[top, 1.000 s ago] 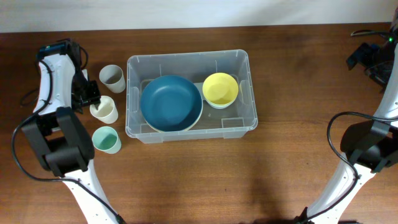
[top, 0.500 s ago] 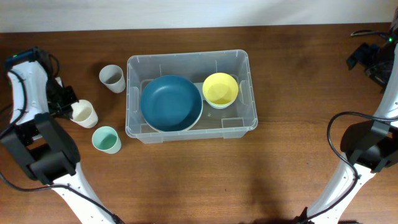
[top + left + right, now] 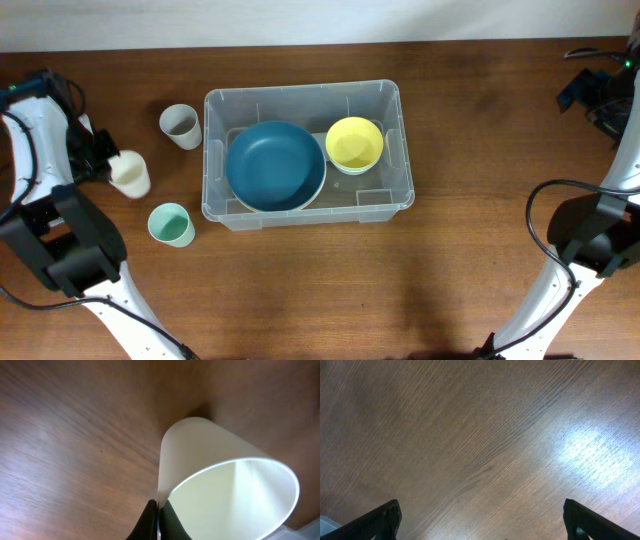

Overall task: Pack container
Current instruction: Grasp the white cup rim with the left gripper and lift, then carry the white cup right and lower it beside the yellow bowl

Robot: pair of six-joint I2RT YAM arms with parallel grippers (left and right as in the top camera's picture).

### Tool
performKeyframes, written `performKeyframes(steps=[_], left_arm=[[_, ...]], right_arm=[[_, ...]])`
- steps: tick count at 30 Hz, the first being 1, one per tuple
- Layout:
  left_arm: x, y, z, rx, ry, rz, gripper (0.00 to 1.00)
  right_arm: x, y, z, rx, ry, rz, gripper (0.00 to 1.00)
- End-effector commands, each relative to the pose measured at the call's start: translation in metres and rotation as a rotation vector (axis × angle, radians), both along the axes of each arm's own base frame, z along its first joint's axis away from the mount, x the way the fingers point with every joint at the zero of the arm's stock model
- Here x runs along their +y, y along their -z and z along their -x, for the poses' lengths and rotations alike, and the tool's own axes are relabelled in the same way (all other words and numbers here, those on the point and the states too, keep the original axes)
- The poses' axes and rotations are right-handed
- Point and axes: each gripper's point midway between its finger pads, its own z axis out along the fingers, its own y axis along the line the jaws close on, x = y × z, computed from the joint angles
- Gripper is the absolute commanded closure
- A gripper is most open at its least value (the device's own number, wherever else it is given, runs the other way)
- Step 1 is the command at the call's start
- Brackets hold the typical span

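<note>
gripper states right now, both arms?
left gripper: shut on the cream cup.
right gripper: open, holding nothing.

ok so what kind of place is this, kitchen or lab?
Probably a robot lab bench, not a kitchen: a bare wooden table, a left arm holding a cream cup opposite a right arm, and a clear container with a blue bowl and a yellow bowl.

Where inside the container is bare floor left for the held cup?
In the container, the near-right corner between yellow bowl and near wall is bare, also a strip along the far wall. The blue bowl crowds its left side.
</note>
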Motion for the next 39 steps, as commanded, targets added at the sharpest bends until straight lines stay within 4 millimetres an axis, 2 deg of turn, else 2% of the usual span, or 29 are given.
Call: performKeyframes(steps=[1, 3, 5, 7, 8, 9, 12, 13, 15, 16, 17, 22, 24, 28, 30, 34, 39], left_arm=[[0.015, -0.086, -0.024, -0.248, -0.032, -0.058, 0.99], [0.012, -0.136, -0.031, -0.385, -0.025, -0.068, 0.99], [0.000, -0.191, -0.033, -0.534, 0.000, -0.074, 0.99], [-0.021, -0.239, -0.030, -0.660, 0.044, -0.077, 0.99], [-0.031, -0.256, -0.027, -0.702, 0.066, -0.084, 0.99], [-0.048, -0.278, -0.023, -0.755, 0.104, -0.097, 0.99], [-0.098, -0.312, -0.013, -0.838, 0.216, -0.089, 0.99], [-0.124, -0.321, -0.010, -0.860, 0.273, -0.072, 0.99], [-0.166, -0.326, -0.005, -0.873, 0.367, -0.030, 0.99], [-0.189, -0.325, -0.003, -0.867, 0.420, -0.003, 0.99], [-0.229, -0.319, 0.002, -0.841, 0.513, 0.047, 0.99], [-0.337, -0.279, 0.016, -0.716, 0.768, 0.169, 0.99], [-0.372, -0.256, 0.020, -0.655, 0.848, 0.185, 0.99], [-0.426, -0.213, 0.021, -0.555, 0.957, 0.214, 0.99], [-0.446, -0.186, 0.019, -0.501, 0.996, 0.202, 0.99], [-0.469, -0.137, 0.015, -0.391, 1.027, 0.179, 0.99], [-0.471, -0.084, 0.017, -0.230, 0.988, 0.171, 0.99]], right_arm=[[-0.002, 0.001, 0.002, 0.005, 0.013, -0.002, 0.01], [-0.002, 0.001, 0.002, 0.005, 0.013, -0.002, 0.01], [-0.002, 0.001, 0.002, 0.005, 0.013, -0.002, 0.01], [-0.002, 0.001, 0.002, 0.005, 0.013, -0.002, 0.01], [-0.001, 0.001, 0.002, 0.005, 0.013, -0.002, 0.01], [-0.002, 0.001, 0.002, 0.005, 0.013, -0.002, 0.01], [-0.002, 0.001, 0.002, 0.005, 0.013, -0.002, 0.01], [-0.002, 0.001, 0.002, 0.005, 0.013, -0.002, 0.01], [-0.001, 0.001, 0.002, 0.005, 0.013, -0.002, 0.01], [-0.002, 0.001, 0.002, 0.005, 0.013, -0.002, 0.01], [-0.002, 0.001, 0.002, 0.005, 0.013, -0.002, 0.01], [-0.002, 0.001, 0.002, 0.005, 0.013, -0.002, 0.01], [-0.001, 0.001, 0.002, 0.005, 0.013, -0.002, 0.01], [-0.002, 0.001, 0.002, 0.005, 0.013, -0.002, 0.01], [-0.002, 0.001, 0.002, 0.005, 0.013, -0.002, 0.01], [-0.002, 0.001, 0.002, 0.005, 0.013, -0.002, 0.01], [-0.001, 0.001, 0.002, 0.005, 0.013, -0.002, 0.01]])
